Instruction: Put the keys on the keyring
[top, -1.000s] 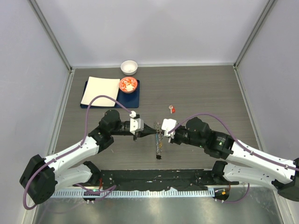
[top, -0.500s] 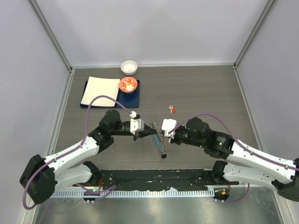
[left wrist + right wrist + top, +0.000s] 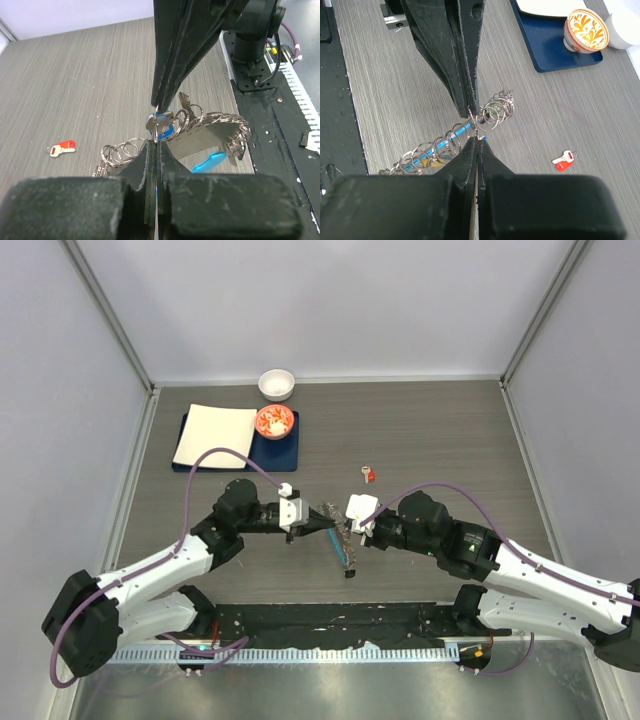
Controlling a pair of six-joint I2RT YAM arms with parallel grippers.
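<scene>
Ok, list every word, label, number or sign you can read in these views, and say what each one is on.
No readable text in any view.
red key: no marking can be made out.
keyring: any stamps on its silver keys are too small and blurred to read.
orange-patterned bowl: decoration only, no letters.

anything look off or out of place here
Only the red key: it lies with a silver key on the table, apart from the keyring, which hangs pinched between the shut left gripper and right gripper. Nothing looks spilled or damaged.
</scene>
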